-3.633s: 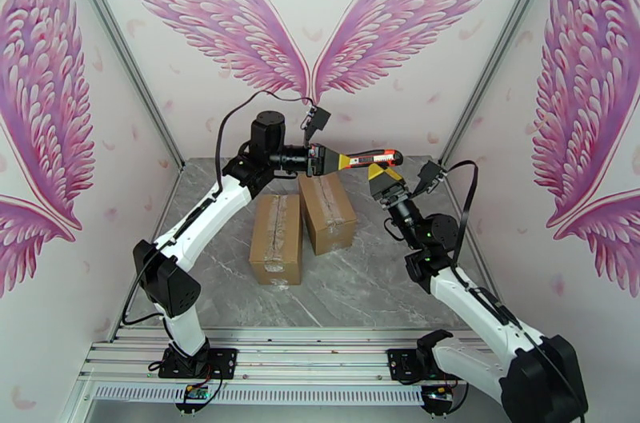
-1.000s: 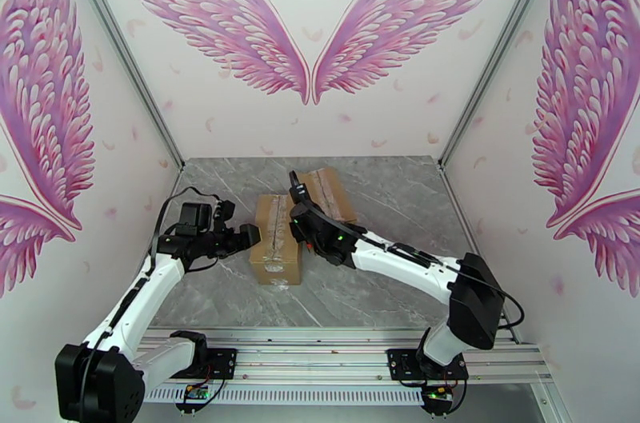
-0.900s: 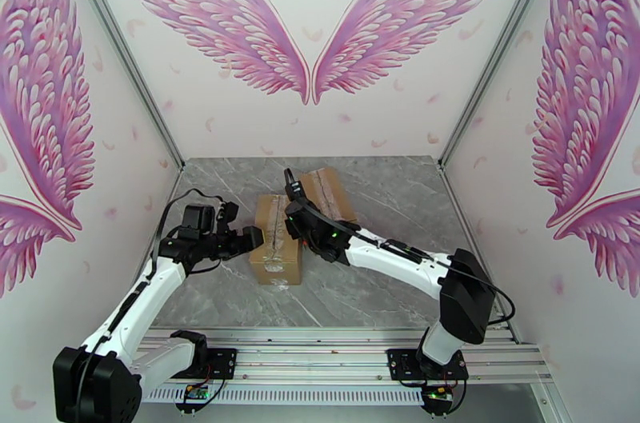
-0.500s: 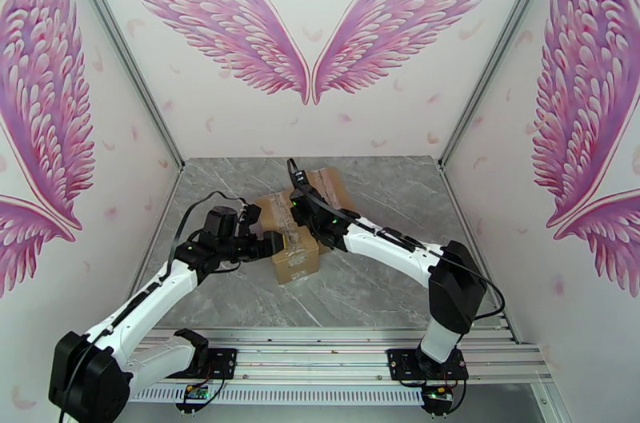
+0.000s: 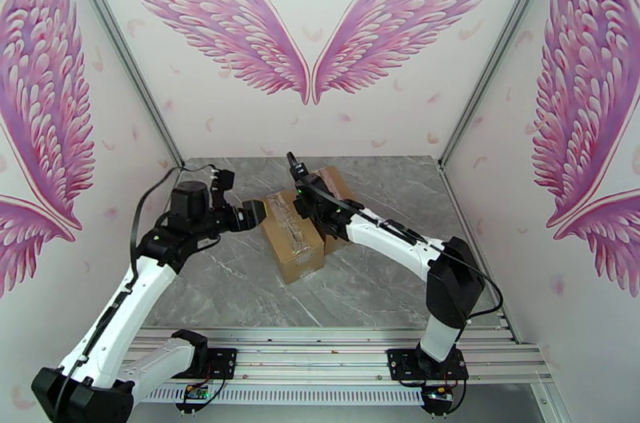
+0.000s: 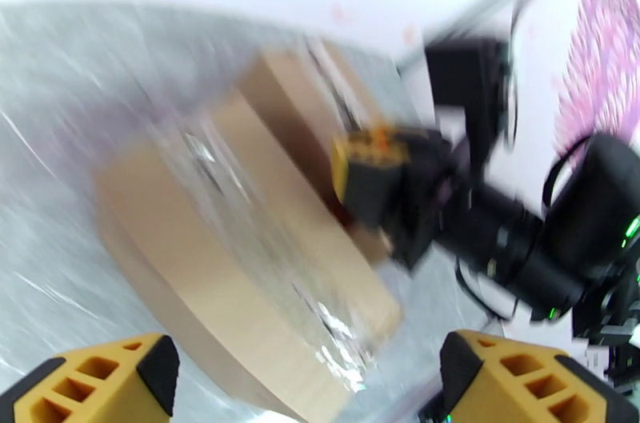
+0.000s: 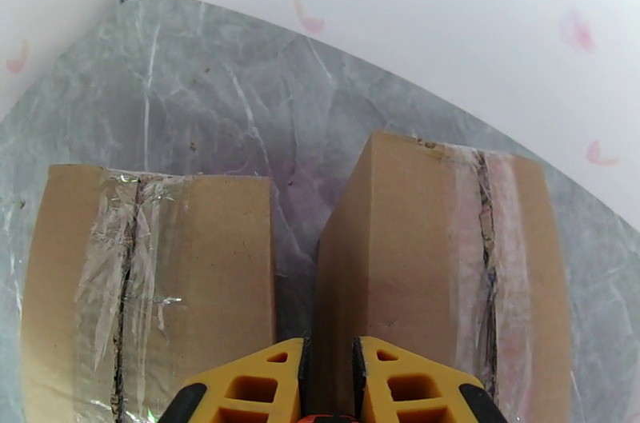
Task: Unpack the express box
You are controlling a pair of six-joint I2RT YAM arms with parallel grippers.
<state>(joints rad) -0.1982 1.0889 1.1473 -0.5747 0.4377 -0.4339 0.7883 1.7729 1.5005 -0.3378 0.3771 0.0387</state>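
left hand (image 6: 304, 358) wide open, blurred; right hand (image 7: 330, 346) pinches orange tool (image 7: 321, 418), mostly hidden.

Grey marbled table (image 5: 384, 273), walls on three sides. Two brown cardboard boxes lie flat on it, mid-table. Near box (image 5: 292, 237) sits at a slant with its taped seam up. Far box (image 5: 340, 183) is just behind and right of it. Right wrist view shows a narrow strip of table between them.
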